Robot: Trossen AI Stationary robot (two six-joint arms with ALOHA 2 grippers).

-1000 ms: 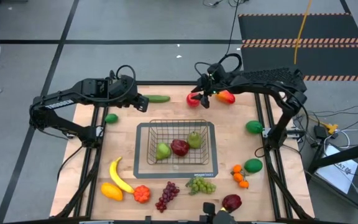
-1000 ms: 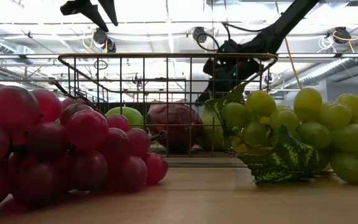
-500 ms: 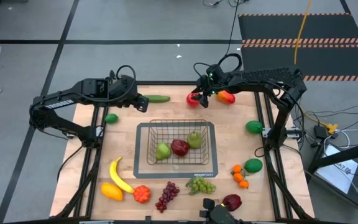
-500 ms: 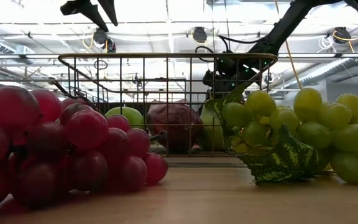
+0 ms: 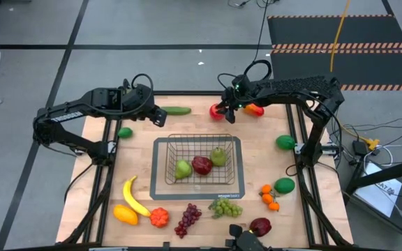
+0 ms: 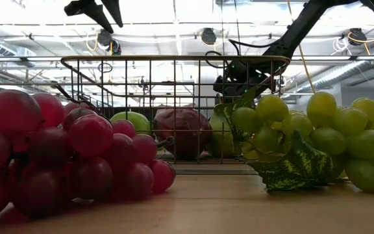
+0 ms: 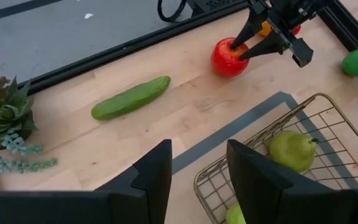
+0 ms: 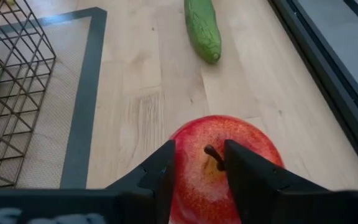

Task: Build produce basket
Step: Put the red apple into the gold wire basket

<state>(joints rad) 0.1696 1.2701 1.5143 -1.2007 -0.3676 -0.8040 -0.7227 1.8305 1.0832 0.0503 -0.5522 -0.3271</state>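
A red apple (image 5: 217,111) (image 8: 222,180) rests on the wood near the table's far edge. My right gripper (image 5: 226,110) (image 8: 199,149) (image 7: 236,50) is down at its top, open, one finger on each side of the stem (image 8: 214,155). A cucumber (image 5: 179,110) lies to the apple's left. The wire basket (image 5: 199,135) stands mid-table on its dark base and holds two green pears (image 5: 182,169) and a dark red apple (image 5: 202,164). My left gripper (image 5: 160,115) (image 7: 197,162) hovers open above the table, left of the basket's far corner. My right gripper comes at the apple's top (image 7: 231,46) slanting down from the table's right, its fingers (image 8: 166,162) on either side of the stem. Whether the fingertips touch the apple, I cannot tell. The apple sits upright on the table.
A red-orange fruit (image 5: 255,108) lies just right of the right gripper. Green balls (image 5: 285,142) (image 5: 284,185) (image 5: 124,132) lie at the sides. Along the near edge lie a banana (image 5: 135,197), red grapes (image 5: 187,218), green grapes (image 5: 225,208) and oranges (image 5: 269,197).
My right gripper has sunk toward the red apple and now sits at its top. The apple and the other fruit have stayed where they were.
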